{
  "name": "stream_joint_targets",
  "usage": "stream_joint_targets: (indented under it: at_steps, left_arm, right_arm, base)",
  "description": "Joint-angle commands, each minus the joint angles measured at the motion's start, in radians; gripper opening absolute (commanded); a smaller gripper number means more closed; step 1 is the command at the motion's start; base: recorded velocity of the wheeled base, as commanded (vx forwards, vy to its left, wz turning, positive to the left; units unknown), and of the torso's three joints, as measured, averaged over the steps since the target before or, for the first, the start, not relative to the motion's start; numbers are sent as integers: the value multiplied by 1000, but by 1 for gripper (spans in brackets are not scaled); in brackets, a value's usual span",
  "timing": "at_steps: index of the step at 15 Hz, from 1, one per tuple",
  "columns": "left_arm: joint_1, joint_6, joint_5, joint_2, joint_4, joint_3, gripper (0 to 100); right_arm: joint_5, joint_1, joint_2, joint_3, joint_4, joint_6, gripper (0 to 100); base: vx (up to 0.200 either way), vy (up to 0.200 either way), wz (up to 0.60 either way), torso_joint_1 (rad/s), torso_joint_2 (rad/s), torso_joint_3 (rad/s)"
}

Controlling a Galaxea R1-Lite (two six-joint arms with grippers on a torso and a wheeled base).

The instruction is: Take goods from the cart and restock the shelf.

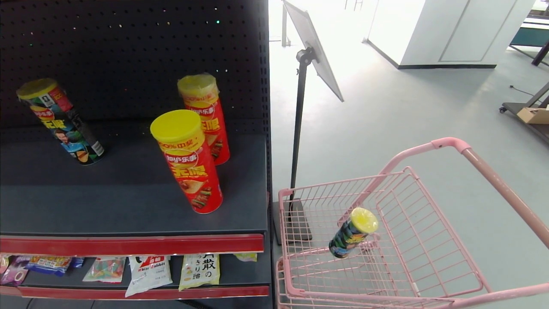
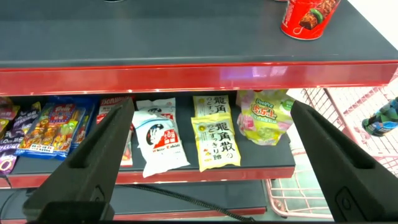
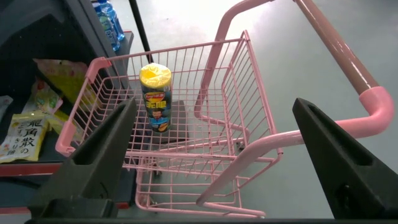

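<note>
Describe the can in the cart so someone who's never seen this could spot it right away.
Right of the dark shelf stands a pink wire cart. The lone tall can in its basket is the one. Yellow-lidded, its dark, multicoloured wrap sets it apart from the two red cans on the shelf.

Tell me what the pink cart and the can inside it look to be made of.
The pink cart: likely metal wire and tubing under a glossy coating, judging by the thin grid and the sheen on its handle. The can: probably a cardboard tube with a glossy printed wrap, though uncertain; its yellow lid looks like plastic.
</note>
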Motion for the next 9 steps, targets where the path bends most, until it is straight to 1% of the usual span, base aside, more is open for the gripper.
stream_joint_targets:
  at_steps: [1, 9]
  left_arm:
    - [0, 0, 0, 0, 0, 0, 100]
    - [0, 0, 0, 0, 0, 0, 100]
  right_arm:
    - [1, 0, 1, 0, 1, 0, 100]
    - [1, 0, 1, 0, 0, 0, 100]
  base:
    - [0, 0, 0, 0, 0, 0]
    - [0, 0, 0, 0, 0, 0]
